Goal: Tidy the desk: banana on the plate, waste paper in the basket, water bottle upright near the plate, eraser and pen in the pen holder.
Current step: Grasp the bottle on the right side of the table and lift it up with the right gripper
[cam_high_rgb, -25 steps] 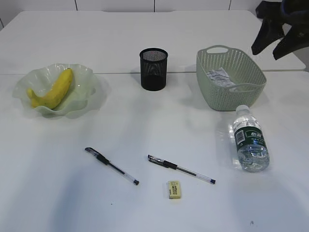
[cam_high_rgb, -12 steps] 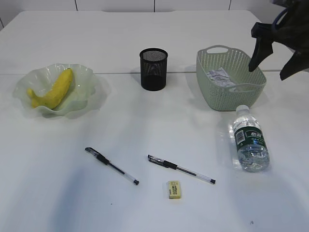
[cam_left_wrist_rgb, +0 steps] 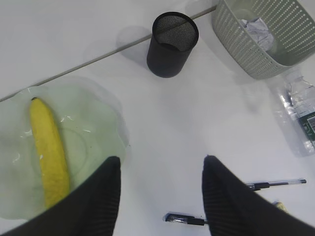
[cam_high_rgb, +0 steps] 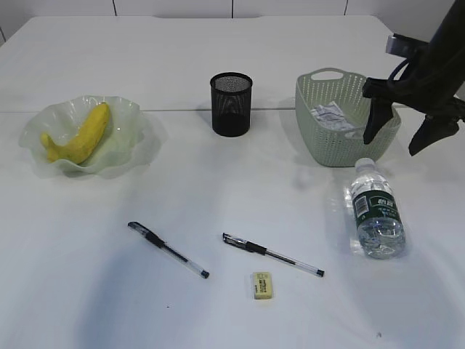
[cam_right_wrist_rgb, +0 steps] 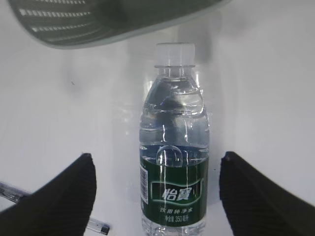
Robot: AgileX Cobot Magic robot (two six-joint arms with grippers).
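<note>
Right gripper [cam_high_rgb: 411, 135], jaws spread wide and empty, hovers above the water bottle [cam_high_rgb: 376, 209] lying at the basket's [cam_high_rgb: 341, 138] six o'clock; left gripper [cam_left_wrist_rgb: 160, 196] open.

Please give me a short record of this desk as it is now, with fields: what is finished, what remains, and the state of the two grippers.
done: banana on plate; waste paper in basket
remaining: water bottle lying flat; two pens and eraser on desk; pen holder looks empty
right gripper: open, above bottle
left gripper: open, empty
</note>
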